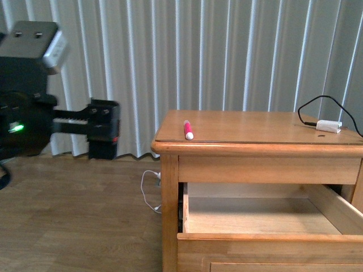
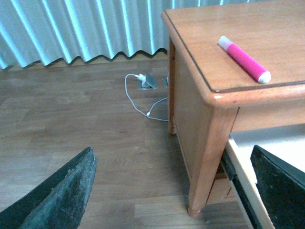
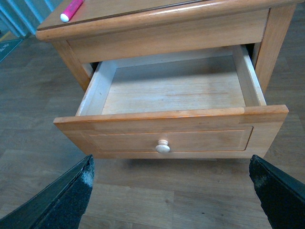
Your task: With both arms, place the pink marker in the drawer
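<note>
One marker point(image 1: 188, 130) on the table point(image 1: 255, 127), one drawer point(image 3: 205, 139) open.
Left claw point(image 2: 171, 155) and right claw point(image 3: 170, 164) both gape wide, each holding nothing; one knob point(image 3: 162, 147).

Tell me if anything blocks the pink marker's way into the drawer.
Nothing visible does. The pink marker lies free on the cabinet top near its front edge, and the drawer just below is pulled open with a bare interior.

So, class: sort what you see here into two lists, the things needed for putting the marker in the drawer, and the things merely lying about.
Job: marker; open drawer; left arm.
Lying about: white adapter; floor cable; curtain.
</note>
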Controlling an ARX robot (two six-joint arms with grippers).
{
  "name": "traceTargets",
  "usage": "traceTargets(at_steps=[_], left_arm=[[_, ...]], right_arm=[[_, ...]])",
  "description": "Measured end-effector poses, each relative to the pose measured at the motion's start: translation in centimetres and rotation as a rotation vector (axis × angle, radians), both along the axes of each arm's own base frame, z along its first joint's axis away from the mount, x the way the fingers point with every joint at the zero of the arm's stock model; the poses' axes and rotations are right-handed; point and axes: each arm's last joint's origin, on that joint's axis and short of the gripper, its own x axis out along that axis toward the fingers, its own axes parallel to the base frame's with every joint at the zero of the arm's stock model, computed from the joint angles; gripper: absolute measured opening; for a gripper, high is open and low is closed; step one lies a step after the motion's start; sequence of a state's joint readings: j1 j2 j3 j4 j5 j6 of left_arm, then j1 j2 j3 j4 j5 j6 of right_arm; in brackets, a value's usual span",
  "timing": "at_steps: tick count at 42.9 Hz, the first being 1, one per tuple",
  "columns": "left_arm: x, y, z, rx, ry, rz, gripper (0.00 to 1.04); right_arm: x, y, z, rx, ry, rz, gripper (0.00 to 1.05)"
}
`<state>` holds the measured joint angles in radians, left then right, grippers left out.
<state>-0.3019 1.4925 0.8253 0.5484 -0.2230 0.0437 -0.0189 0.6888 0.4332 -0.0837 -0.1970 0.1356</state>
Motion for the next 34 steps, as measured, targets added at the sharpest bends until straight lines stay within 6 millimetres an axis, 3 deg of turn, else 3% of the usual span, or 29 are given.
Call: traceTargets(at_steps=[3,13,21,28,34], left_arm=[[3.0,-1.8,0.6,-0.010,0.011,-0.031,0.98],[8.8,-6.0,1.6,-0.029,0.037,-0.062,0.98],[13.4,-9.7,1.1,-0.023,0.067,-0.069,0.98],[15.8,-11.8,0.1,-0.003,0.110,-0.080,0.98],[17.1,-12.5,-0.3,0.008,0.128,-0.073,0.98]], right_arm=[[0.0,0.0,0.0,0.000,0.000,0.000,0.96],[0.0,0.0,0.0,0.000,0.000,0.000,0.96],[0.0,0.0,0.0,0.000,0.000,0.000,0.96],[0.0,0.0,0.0,0.000,0.000,0.000,0.96],[0.0,0.0,0.0,0.000,0.000,0.000,0.96]])
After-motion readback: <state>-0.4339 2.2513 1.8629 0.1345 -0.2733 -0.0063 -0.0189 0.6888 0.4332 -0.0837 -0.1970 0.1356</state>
